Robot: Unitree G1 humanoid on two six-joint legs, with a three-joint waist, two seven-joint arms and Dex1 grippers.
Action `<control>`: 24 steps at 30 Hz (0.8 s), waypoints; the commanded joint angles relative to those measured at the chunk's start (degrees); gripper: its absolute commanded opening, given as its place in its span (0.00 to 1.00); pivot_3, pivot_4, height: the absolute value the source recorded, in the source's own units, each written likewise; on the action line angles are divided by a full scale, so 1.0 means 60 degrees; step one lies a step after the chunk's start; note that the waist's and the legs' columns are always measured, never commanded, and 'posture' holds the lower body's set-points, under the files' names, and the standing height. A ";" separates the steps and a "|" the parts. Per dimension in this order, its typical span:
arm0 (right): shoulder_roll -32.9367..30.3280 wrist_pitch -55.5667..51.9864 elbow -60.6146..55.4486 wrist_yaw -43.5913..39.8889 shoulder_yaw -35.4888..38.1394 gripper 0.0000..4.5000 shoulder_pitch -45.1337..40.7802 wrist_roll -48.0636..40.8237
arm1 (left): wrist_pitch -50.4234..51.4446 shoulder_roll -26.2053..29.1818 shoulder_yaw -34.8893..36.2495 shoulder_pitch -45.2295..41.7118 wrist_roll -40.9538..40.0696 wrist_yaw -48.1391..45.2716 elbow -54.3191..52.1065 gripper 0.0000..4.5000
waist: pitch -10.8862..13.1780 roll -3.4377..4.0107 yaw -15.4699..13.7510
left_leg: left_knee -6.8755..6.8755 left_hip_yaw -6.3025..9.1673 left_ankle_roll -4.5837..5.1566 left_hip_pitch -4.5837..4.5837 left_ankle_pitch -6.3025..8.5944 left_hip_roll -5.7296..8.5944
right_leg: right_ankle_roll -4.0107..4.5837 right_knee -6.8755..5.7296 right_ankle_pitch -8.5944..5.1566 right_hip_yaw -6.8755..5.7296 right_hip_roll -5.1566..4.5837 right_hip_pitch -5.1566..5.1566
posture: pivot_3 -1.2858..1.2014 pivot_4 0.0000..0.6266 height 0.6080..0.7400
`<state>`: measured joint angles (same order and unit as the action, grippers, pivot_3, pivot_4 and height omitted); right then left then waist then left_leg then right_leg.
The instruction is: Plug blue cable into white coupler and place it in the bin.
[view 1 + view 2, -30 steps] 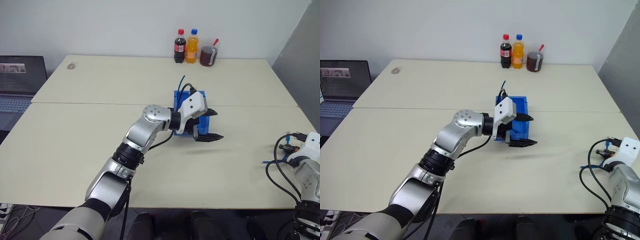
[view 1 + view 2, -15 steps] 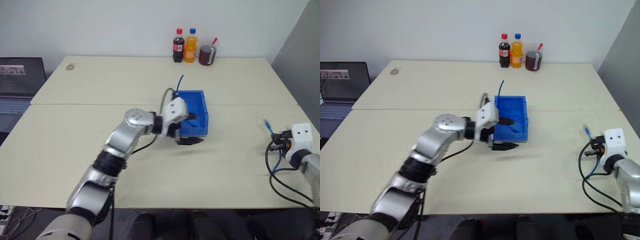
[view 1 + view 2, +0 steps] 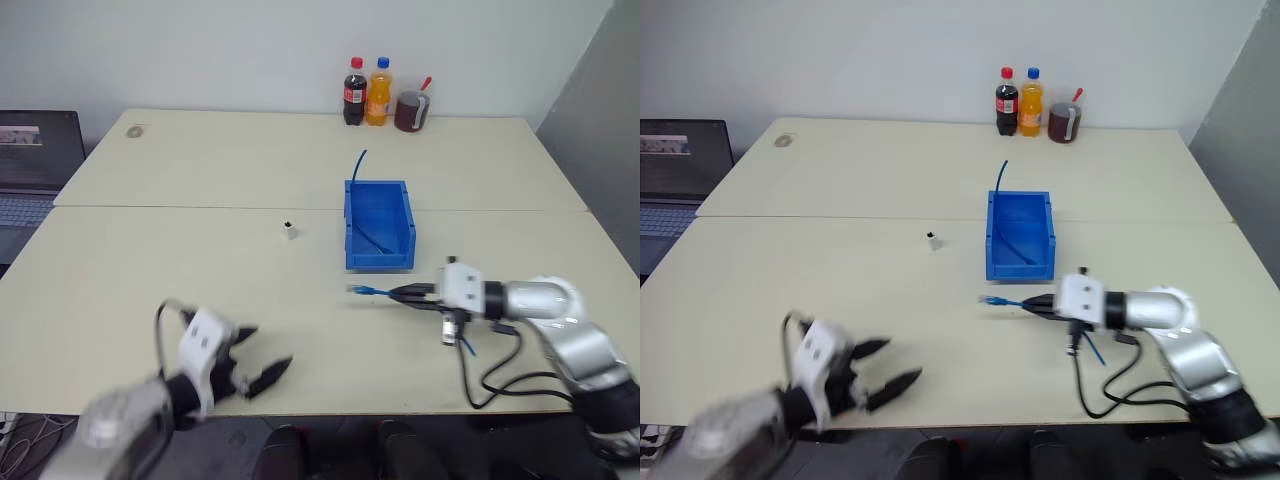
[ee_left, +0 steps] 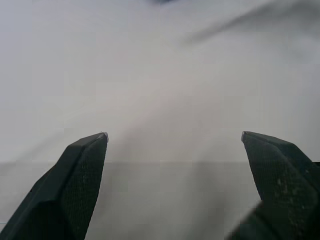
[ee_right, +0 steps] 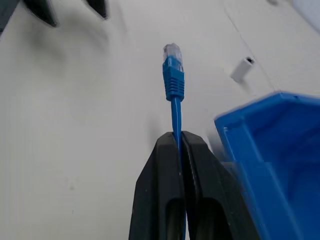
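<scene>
Hanging low at the table's near edge, the left gripper [image 3: 262,372] has its fingers spread wide and empty, free to fetch the white coupler [image 3: 289,230], which stands alone left of the bin [image 3: 379,237]. Further right, the right gripper [image 5: 179,141] pinches the blue cable [image 5: 173,75] just behind its plug, presenting the tip forward for mating.

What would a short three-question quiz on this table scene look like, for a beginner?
1. True or false: the white coupler lies inside the blue bin.
2. What does the right gripper hold: A) a bottle, B) the blue cable, C) nothing?
3. Are the left gripper jaws open or shut?

Key: 1 false, it lies on the table beside the bin; 2 B; 3 open.
</scene>
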<state>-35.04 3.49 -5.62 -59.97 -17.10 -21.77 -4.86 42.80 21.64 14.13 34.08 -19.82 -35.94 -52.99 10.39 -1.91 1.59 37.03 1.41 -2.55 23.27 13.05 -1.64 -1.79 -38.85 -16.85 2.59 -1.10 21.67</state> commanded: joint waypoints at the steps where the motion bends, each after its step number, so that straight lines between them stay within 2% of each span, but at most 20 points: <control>1: 0.0397 0.1077 0.1048 0.0005 -0.0630 0.01 -0.0501 0.0810 | -0.1418 -0.0682 -0.0526 0.1495 0.0923 0.1096 -0.0976 1.00 | 0.0007 0.0012 -0.0126 | 0.0001 0.0006 0.0000 -0.0013 0.0000 0.0011 | 0.0024 0.0001 -0.0018 0.0000 -0.0003 -0.0014 | 0.52 0.24 1.00; 5: 0.0801 0.1613 0.2214 -0.0368 -0.1354 0.01 -0.0924 0.1250 | -0.2696 -0.1607 -0.1073 0.2808 0.1360 0.1832 -0.1010 1.00 | 0.0001 0.0001 -0.0090 | -0.0010 -0.0020 0.0004 -0.0076 0.0000 -0.0002 | 0.0069 0.0017 -0.0095 -0.0003 -0.0016 -0.0036 | 0.52 0.24 1.00; 10: 0.1136 0.1787 0.3013 -0.0450 -0.1677 0.01 -0.1229 0.1617 | -0.3690 -0.1716 -0.1586 0.3098 0.1518 0.1915 -0.0469 1.00 | 0.0001 0.0005 0.0024 | -0.0025 -0.0032 0.0004 -0.0052 0.0002 -0.0003 | 0.0077 -0.0002 -0.0098 -0.0003 0.0006 -0.0047 | 0.52 0.24 1.00; 14: 0.1235 0.1414 0.3330 -0.0529 -0.1787 0.19 -0.1233 0.1769 | -0.3768 -0.1464 -0.1697 0.3036 0.0976 0.1587 -0.0276 1.00 | 0.0000 0.0007 0.0048 | -0.0034 -0.0024 0.0004 -0.0063 0.0002 -0.0008 | 0.0068 -0.0017 -0.0106 -0.0012 0.0023 -0.0048 | 0.52 0.24 1.00; 20: 0.1245 0.0574 0.2696 -0.0422 -0.1384 0.48 -0.0952 0.1401 | -0.3777 -0.0495 -0.1411 0.2471 0.0611 0.0939 0.0240 1.00 | -0.0006 0.0015 0.0044 | -0.0033 -0.0018 0.0004 -0.0068 0.0002 -0.0013 | 0.0083 -0.0019 -0.0118 -0.0016 0.0037 -0.0049 | 0.52 0.24 1.00; 24: 0.0853 -0.0990 0.0962 -0.0690 -0.0597 0.72 -0.0283 0.0237 | -0.3511 0.1054 -0.0515 0.1127 0.0051 -0.0202 0.1141 1.00 | 0.0000 0.0028 -0.0047 | -0.0035 -0.0011 0.0004 -0.0060 0.0002 -0.0006 | 0.0078 -0.0021 -0.0120 -0.0025 0.0045 -0.0050 | 0.52 0.24 1.00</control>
<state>-28.77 1.84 5.74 -62.71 -23.21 -24.89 0.32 21.48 25.70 8.04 42.77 -17.38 -33.86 -47.19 10.39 -1.75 1.31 36.83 1.37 -2.53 22.91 13.07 -1.67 -1.35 -39.02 -17.58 2.30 -0.84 21.48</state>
